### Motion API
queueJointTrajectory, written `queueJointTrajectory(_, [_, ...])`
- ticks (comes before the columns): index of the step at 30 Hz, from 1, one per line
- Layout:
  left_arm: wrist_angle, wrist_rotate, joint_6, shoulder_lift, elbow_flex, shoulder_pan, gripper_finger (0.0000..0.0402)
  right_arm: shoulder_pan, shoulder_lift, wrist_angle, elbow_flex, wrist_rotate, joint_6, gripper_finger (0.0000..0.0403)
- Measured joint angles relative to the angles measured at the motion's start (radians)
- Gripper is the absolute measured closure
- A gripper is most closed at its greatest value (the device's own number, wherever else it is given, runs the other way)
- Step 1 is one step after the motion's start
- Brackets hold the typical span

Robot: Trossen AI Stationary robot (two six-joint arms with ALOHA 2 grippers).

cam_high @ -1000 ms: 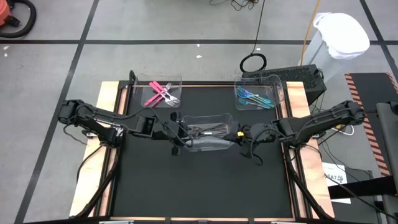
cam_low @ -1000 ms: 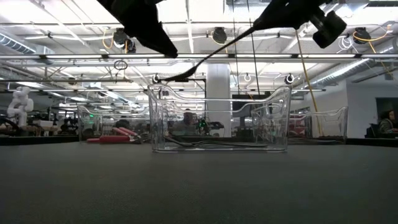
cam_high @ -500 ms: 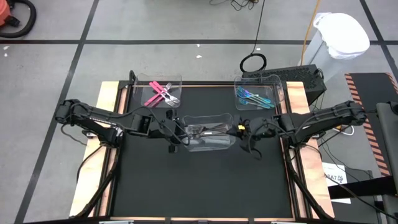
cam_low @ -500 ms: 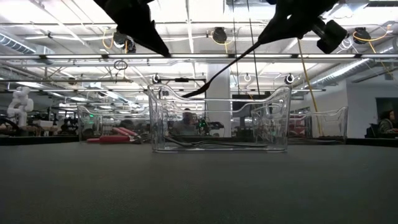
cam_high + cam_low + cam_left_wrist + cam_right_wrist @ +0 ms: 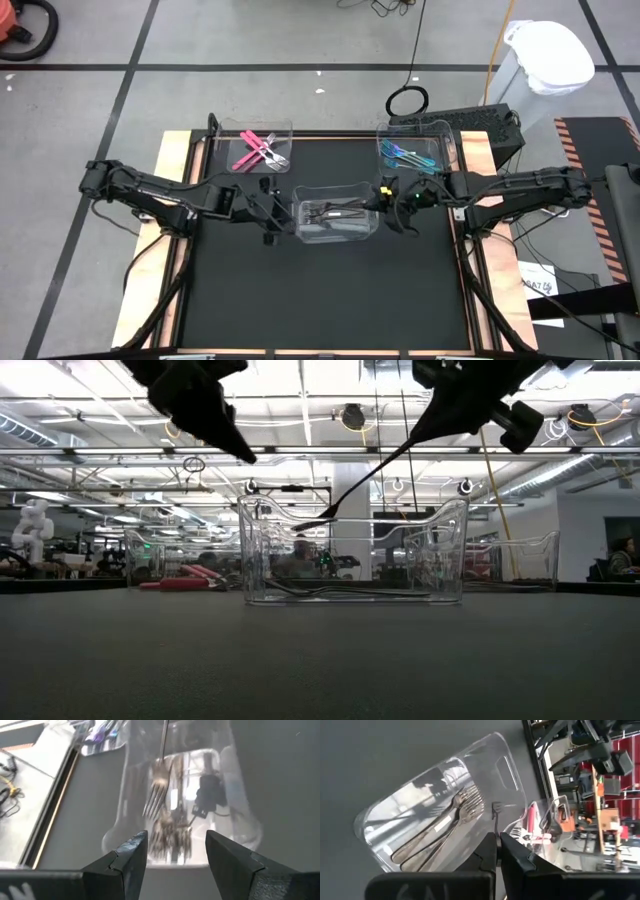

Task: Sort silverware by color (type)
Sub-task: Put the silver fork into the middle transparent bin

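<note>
right gripper [image 5: 385, 196] clamped on grey fork [image 5: 352, 488] over middle bin [image 5: 335, 229], left gripper [image 5: 272, 213] apparently open, empty

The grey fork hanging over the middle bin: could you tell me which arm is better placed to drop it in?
The right arm. Its gripper is shut on the grey fork, which hangs above the middle bin. The left gripper is open and empty beside the bin.

grey forks [image 5: 170, 832] blurred in bin, count unclear
</note>
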Motion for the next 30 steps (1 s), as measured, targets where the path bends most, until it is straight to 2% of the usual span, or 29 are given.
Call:
queueJointTrajectory(10, [0.142,-0.022,-0.002,-0.192,-0.171,0.018,0.0201,-0.104,0.041,0.011,0.000,-0.202,-0.021,0.0399])
queueJointTrajectory(18, [0.168,-0.021,-0.002,-0.242,-0.232,0.018,0.0201,-0.118,0.146,0.079,0.001,-0.203,-0.082,0.0399])
queueJointTrajectory(30, [0.173,-0.021,0.023,-0.242,-0.234,0.018,0.0201,-0.122,0.237,0.148,0.001,-0.202,-0.140,0.0399])
